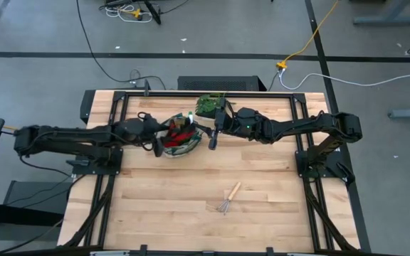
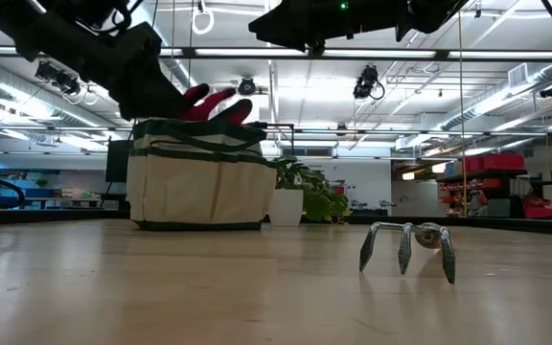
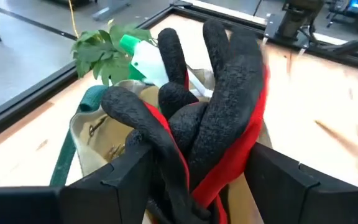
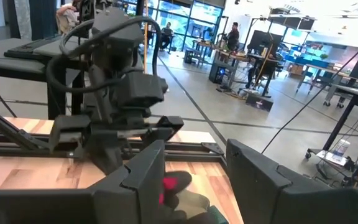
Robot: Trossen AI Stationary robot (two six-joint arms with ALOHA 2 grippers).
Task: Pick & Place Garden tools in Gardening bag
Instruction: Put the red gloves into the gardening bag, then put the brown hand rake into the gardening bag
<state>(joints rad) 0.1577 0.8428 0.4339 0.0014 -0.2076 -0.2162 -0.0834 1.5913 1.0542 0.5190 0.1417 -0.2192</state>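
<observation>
Red-and-black gloves (image 3: 210,118) fill the left wrist view between the left gripper's (image 3: 197,186) parted jaws, over the gardening bag (image 1: 180,142) at upper centre, while the right gripper (image 1: 213,139), jaws apart, hovers beside it, nearer the hand rake (image 1: 228,200) lying diagonally at lower centre.

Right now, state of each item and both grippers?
gloves: in the bag's mouth, fingers sticking up, between the left gripper's fingers
spray bottle: in the bag
gardening bag: upright
hand rake: loose on table, not bagged
left gripper: open over bag
right gripper: open, beside bag
</observation>
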